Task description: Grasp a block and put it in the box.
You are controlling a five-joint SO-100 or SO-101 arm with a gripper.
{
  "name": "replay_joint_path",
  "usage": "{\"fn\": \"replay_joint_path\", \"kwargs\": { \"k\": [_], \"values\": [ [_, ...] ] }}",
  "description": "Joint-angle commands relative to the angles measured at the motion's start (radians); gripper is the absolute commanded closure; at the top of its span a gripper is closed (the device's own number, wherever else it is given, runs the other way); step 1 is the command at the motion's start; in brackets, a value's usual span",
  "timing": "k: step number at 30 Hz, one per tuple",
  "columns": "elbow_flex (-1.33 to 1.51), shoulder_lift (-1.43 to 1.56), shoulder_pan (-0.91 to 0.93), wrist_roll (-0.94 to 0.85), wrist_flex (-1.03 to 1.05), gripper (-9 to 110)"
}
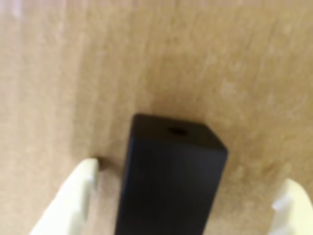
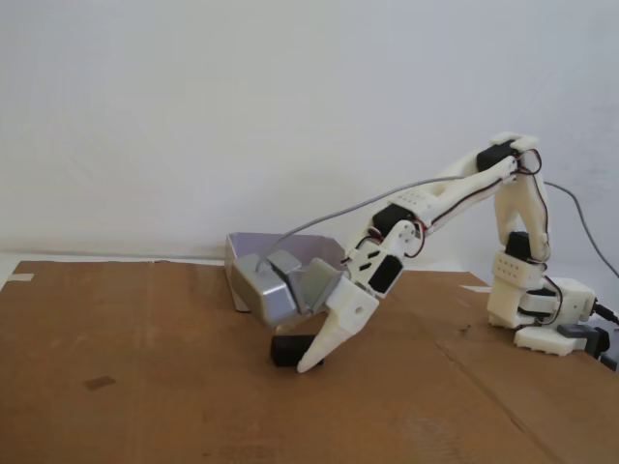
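The black block [image 1: 171,191] lies on the brown cardboard, between my two white fingers in the wrist view. A small hole shows in its far end. My gripper [image 1: 191,174] is open, with a gap to the block on each side: one finger [image 1: 73,196] at the left, the other [image 1: 291,205] at the right. In the fixed view the gripper [image 2: 302,358] reaches down to the cardboard with the block [image 2: 287,350] at its tip. The lavender-grey box [image 2: 242,249] stands just behind the gripper, partly hidden by a grey boxy part on the wrist.
A brown cardboard sheet [image 2: 145,367] covers the table. The arm's base [image 2: 542,319] stands at the right edge, with a grey cable [image 2: 338,211] arching over the arm. A white wall is behind. A small dark mark [image 2: 99,383] is on the cardboard at the left.
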Motion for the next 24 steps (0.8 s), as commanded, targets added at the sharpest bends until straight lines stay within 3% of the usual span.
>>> {"fn": "replay_joint_path", "kwargs": {
  "k": [1, 13, 20, 24],
  "values": [
    [-0.094, 0.034, 0.008, 0.000, -0.046, 58],
    [-0.083, 0.034, 0.008, 0.003, -0.046, 58],
    [-0.081, 0.034, 0.008, 0.003, -0.043, 72],
    [-0.081, 0.034, 0.008, 0.003, -0.040, 75]
  ]
}}
